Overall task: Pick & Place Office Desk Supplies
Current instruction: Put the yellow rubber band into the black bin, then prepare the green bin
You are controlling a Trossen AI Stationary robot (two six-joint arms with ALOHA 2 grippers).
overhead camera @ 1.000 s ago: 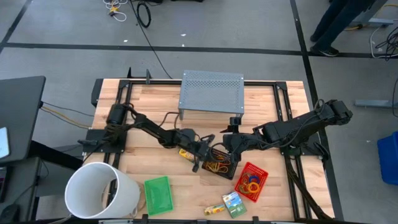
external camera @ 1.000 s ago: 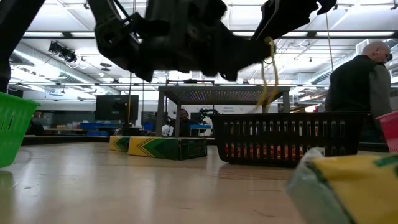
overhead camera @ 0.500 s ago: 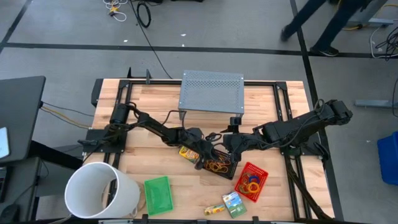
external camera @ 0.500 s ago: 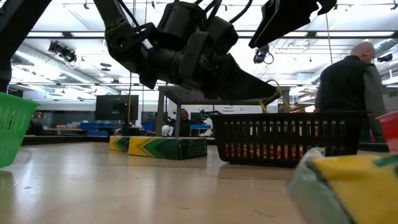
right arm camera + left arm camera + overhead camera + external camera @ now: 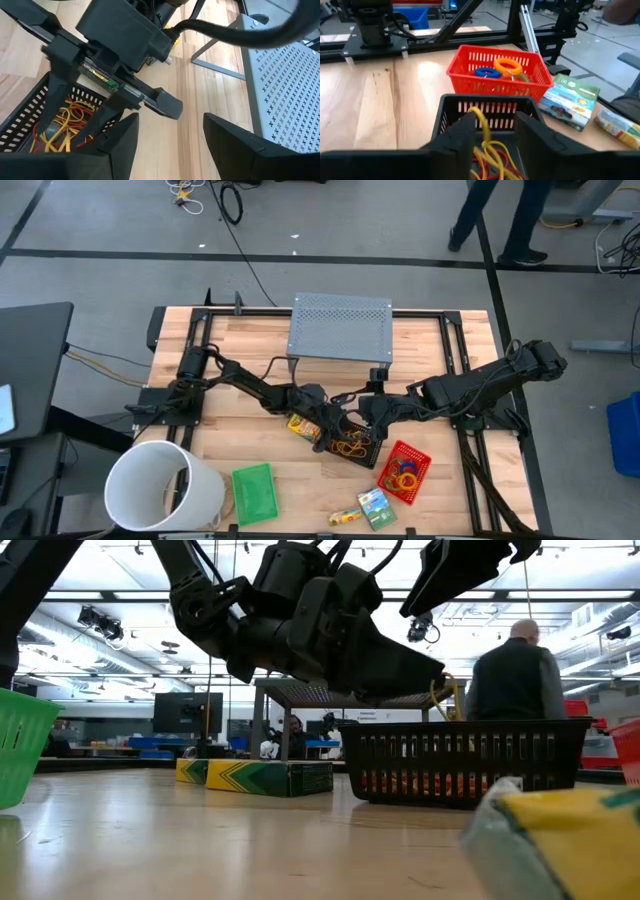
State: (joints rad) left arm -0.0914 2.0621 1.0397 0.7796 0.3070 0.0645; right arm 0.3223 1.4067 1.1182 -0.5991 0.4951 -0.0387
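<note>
The left end effector (image 5: 338,431) hung over the black tray (image 5: 354,442), its two fingers (image 5: 465,135) parted, with a yellow rubber band (image 5: 482,125) standing up between them; whether the band touched either finger cannot be told. Beneath it, a tangle of yellow and red rubber bands (image 5: 62,120) lay inside the black tray. The right end effector (image 5: 376,402) hovered just beside that tray, on the side toward the grey metal stand (image 5: 340,330), with its fingers (image 5: 235,142) spread wide and nothing between them.

A crayon box (image 5: 300,426) lay on the tabletop (image 5: 240,350) against the black tray's left side. To the tray's right stood the red tray (image 5: 405,470), holding coloured rings (image 5: 508,66). Near the front edge lay a small yellow packet (image 5: 375,506) and a green-and-blue box, with the green tray (image 5: 254,492) further left and a big white bucket (image 5: 160,485) at the corner. A person (image 5: 515,675) stood in the room beyond.
</note>
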